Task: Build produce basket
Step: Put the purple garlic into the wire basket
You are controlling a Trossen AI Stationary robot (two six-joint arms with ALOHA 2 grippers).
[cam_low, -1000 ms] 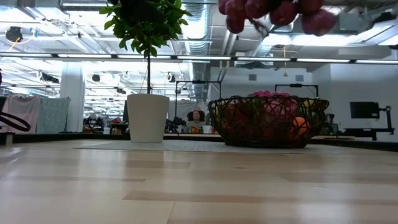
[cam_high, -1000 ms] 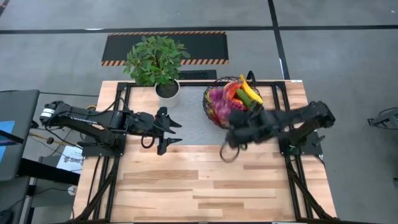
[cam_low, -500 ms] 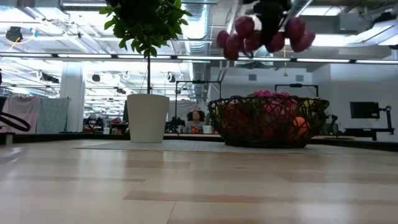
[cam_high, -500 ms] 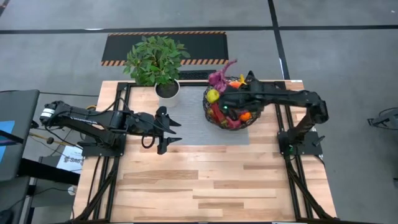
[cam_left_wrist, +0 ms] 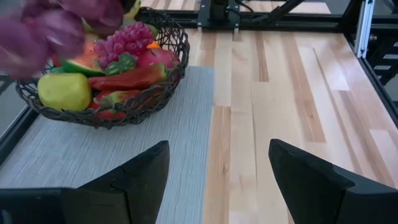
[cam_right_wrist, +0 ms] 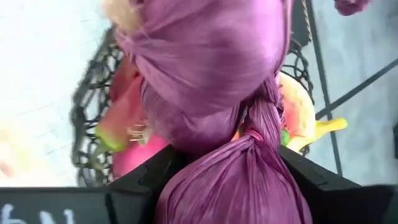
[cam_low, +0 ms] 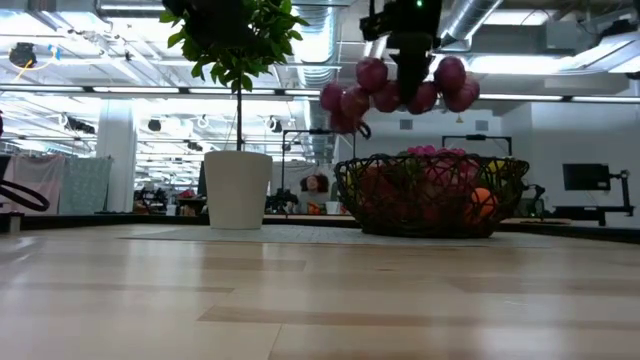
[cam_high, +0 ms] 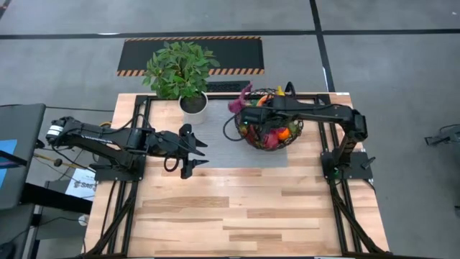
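The dark wire basket [cam_high: 282,137] [cam_low: 430,195] [cam_left_wrist: 163,81] stands on a grey mat at the table's far right. It holds toy produce: a yellow-green apple [cam_left_wrist: 64,91], red chillies, a pink grape bunch and an orange. My right gripper [cam_high: 243,115] [cam_low: 408,62] is above the basket's left rim, shut on a bunch of purple bulbs [cam_low: 400,95] [cam_right_wrist: 205,68]. My left gripper [cam_high: 200,152] [cam_left_wrist: 217,180] is open and empty, level above the mat's left edge and pointing at the basket. My right gripper pinches the purple bunch between its two fingers [cam_right_wrist: 140,183], on one bulb below a tied neck [cam_right_wrist: 258,127]. The fingers come from above, pointing down. The bunch hangs below and around them [cam_low: 440,85], clear of the basket and the produce in it.
A leafy plant [cam_high: 180,66] in a white pot [cam_low: 238,190] stands at the far edge, left of the basket. The grey mat [cam_high: 223,147] lies under the basket. Bare wood [cam_high: 230,208] fills the near half. Black frame rails run along both sides.
My right gripper has swung from the basket's near side toward the table's far edge and left, over the basket to its left rim, carrying the purple bunch. The bunch now shows lower in the low view, just above the basket.
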